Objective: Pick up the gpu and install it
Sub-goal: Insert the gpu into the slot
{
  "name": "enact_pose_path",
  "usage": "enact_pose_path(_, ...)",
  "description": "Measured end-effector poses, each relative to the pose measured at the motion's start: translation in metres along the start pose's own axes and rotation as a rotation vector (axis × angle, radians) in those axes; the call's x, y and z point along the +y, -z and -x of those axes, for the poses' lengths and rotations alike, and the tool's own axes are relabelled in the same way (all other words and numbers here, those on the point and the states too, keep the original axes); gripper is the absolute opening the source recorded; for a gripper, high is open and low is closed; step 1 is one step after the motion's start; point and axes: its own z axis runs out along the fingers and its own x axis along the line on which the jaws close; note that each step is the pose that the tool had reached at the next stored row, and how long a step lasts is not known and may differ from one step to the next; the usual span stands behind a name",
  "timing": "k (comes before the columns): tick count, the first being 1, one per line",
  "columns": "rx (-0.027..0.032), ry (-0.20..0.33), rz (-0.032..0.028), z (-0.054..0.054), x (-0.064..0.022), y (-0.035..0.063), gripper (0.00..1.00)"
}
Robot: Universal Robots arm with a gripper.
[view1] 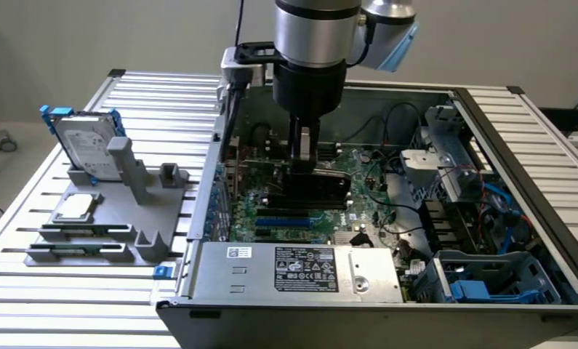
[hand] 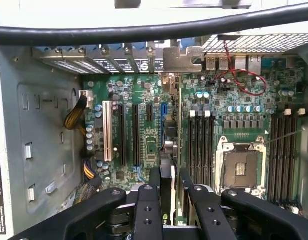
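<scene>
Nearest in the exterior view is the case (view1: 366,323), lying open on the slatted table (view1: 36,291). A grey power supply (view1: 299,269) with a black label sits just inside its front wall. A blue drive bay (view1: 483,280) is in the corner toward the exterior view's right.

Beyond the power supply lies the green motherboard (view1: 366,182). The gpu (view1: 320,193) is held on edge just above it, low in the case, showing its black face. The gripper (view1: 306,161) comes straight down from the arm and is clamped on the card's upper edge.

In the wrist view the black fingers (hand: 154,185) press on either side of the gpu (hand: 167,162), which is seen edge-on. The card runs away from the gripper (hand: 169,177) across the motherboard (hand: 149,95). To one side of it are black slots and a white slot (hand: 108,131). To the other side are the memory slots (hand: 200,145) and then the open socket (hand: 241,170). At its far end, the silver bracket (hand: 181,60) meets the row of slot covers on the rear wall. I cannot tell whether the card's lower edge is fully home in a slot. Red wires (hand: 244,80) loop near the rear wall, and a black cable (hand: 144,34) crosses close to the lens.

Outside the case, on the exterior view's left, is a grey fixture (view1: 105,225). It holds a square chip (view1: 75,207) and, farther back, an upright hard drive (view1: 85,149) in a blue frame.
</scene>
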Motion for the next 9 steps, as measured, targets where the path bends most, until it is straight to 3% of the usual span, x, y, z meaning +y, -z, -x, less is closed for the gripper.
enact_pose_path(9,0.0002,0.015,0.0002,-0.002,0.0003,-0.0162,0.26)
